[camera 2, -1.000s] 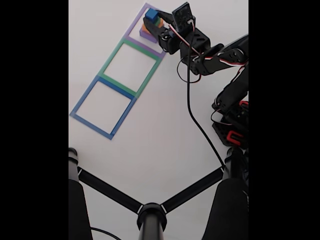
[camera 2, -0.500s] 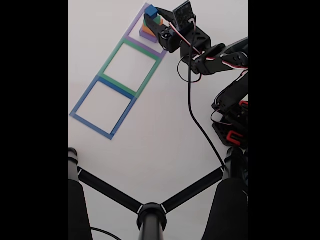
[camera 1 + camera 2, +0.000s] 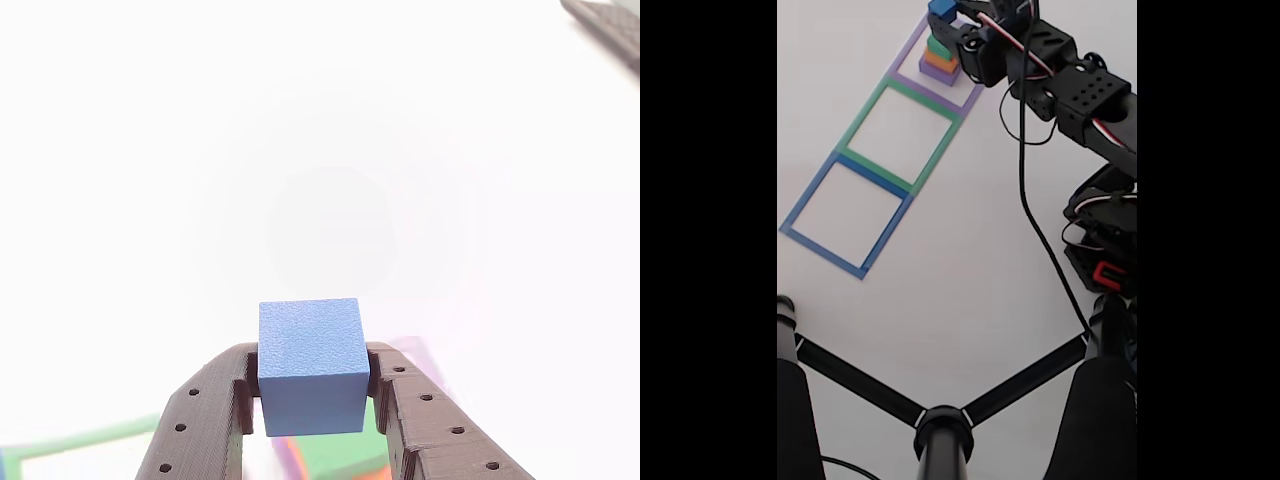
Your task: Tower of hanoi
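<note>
Pinching the blue block (image 3: 311, 365), the tool (image 3: 312, 405) hangs above the stack (image 3: 939, 60).

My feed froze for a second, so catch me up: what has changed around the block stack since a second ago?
The gripper, shut on the blue block, has lifted it off the stack and toward the top edge of the fixed view. The green block, orange block and purple block stayed stacked inside the purple outline; the green outline and blue outline did not change.
</note>
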You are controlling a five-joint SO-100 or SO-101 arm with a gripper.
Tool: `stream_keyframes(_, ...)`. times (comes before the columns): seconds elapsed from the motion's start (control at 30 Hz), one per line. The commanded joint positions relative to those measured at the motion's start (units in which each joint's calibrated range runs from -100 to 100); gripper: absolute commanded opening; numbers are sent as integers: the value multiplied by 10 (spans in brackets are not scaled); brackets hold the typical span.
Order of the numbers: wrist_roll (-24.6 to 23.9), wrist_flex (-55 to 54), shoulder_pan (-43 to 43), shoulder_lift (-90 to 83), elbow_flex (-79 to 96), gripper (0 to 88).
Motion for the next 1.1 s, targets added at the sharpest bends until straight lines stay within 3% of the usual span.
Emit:
stream_keyframes(0.0,4,269,-5,-62,-171,52)
stream_keyframes(0.13,4,446,-18,-62,-316,53)
stream_keyframes(0.33,4,629,-46,-65,-477,55)
stream_keyframes(0.53,4,721,-78,-94,-535,55)
stream_keyframes(0.8,4,691,-117,-172,-410,57)
stream_keyframes(1.07,4,438,-128,-253,-92,62)
